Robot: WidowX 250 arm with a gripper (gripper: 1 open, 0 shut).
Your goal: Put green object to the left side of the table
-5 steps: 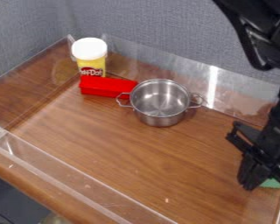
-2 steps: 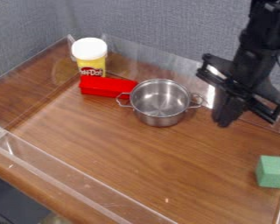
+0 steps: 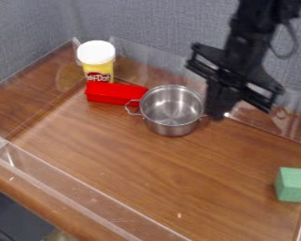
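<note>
The green object (image 3: 290, 184) is a small matte cube lying on the brown wood-grain table (image 3: 128, 160) at the far right, near the front edge. My gripper (image 3: 218, 109) hangs above the table just right of the steel pot, far from the cube and up-left of it. Its black fingers point down and are shut with nothing between them.
A steel pot (image 3: 173, 109) stands mid-table toward the back. A red rectangular block (image 3: 116, 93) lies left of it, and a yellow can with a white lid (image 3: 97, 62) stands behind that. Low clear acrylic walls (image 3: 65, 193) border the table.
The gripper has risen away from the green cube at the right front and moved left and back, ending beside the pot. The cube stays where it was, now uncovered.
</note>
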